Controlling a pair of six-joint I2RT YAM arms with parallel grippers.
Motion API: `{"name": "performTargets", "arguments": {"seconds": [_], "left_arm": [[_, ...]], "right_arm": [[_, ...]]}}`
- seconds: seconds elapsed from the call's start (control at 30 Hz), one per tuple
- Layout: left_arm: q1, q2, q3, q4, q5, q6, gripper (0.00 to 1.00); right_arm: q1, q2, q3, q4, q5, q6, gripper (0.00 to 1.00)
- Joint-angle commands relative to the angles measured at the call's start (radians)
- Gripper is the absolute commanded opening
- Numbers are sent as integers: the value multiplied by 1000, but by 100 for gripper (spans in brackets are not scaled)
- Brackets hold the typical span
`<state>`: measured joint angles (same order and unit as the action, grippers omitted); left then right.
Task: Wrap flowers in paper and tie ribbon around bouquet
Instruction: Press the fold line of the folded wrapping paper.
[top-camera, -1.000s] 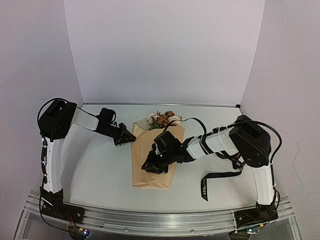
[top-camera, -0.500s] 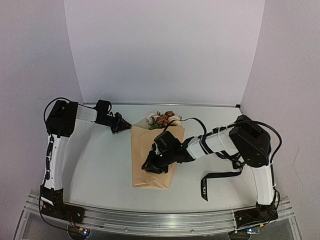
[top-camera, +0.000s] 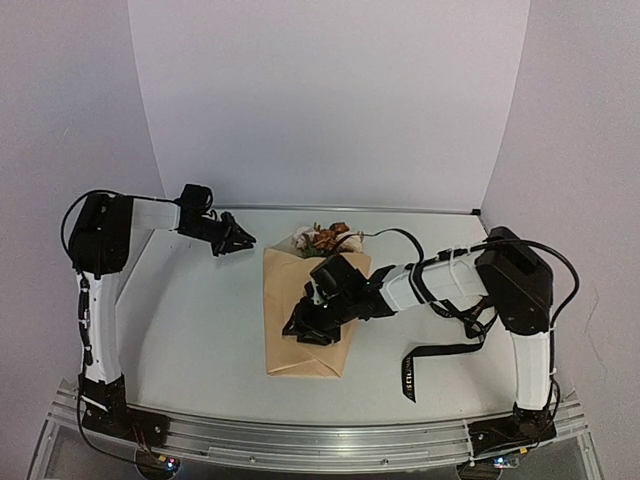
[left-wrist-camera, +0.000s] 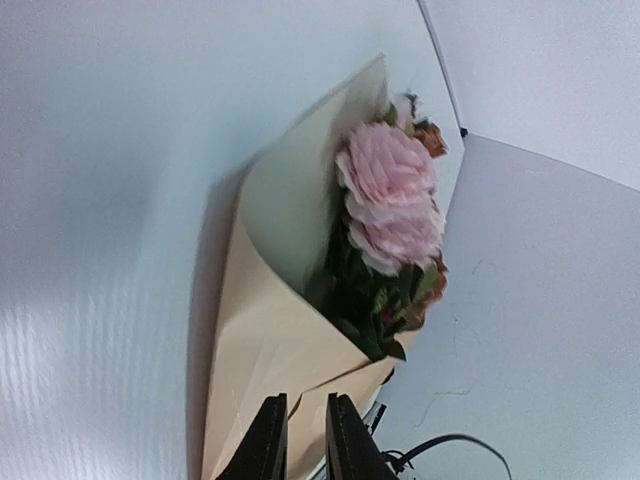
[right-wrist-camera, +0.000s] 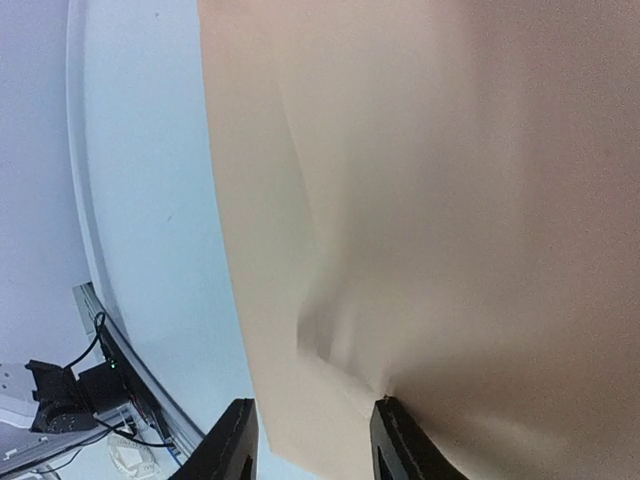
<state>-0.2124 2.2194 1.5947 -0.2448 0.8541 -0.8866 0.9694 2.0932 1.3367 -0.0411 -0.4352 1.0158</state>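
White tabletop (top-camera: 200, 330). Tan cone bouquet (top-camera: 285, 290) lies flat on it, directly under the right jaws, wide end pointing away from them. Black ribbon (top-camera: 408, 375) lies loose behind the right jaws, well apart. Pink and cream flowers (left-wrist-camera: 390, 185) poke out of the cone, straight ahead of the left jaws. Right jaws apart over the cone, probably touching it. Left jaws nearly together, thin gap, empty, clear of the cone.

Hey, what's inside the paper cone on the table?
Pink and orange-brown blooms and green leaves show at the paper cone's open end. The stems lower down are hidden by the wrap.
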Motion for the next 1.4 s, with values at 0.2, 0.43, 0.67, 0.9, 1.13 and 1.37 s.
{"name": "performTargets", "arguments": {"seconds": [0.2,0.43,0.67,0.9,1.13,1.37], "left_arm": [[-265,-356,-439,221,-8,-49,16],[-370,-377,-556,352,-18,-135,15],[-395,-341,-611,346,-64,-135,13],[-395,-332,-621,284,-114,-104,13],[-395,-385,-598,215,-133,-51,13],[-397,-479,-571,200,-127,7,17]], "right_arm": [[-58,-321,-310,112,41,21,46],[-85,-251,-452,357,2,119,39],[-84,-140,-468,505,-25,216,36],[-86,-320,-482,320,57,152,39],[-83,-591,-510,-132,276,59,51],[-79,-846,-728,-341,460,167,55]]}}
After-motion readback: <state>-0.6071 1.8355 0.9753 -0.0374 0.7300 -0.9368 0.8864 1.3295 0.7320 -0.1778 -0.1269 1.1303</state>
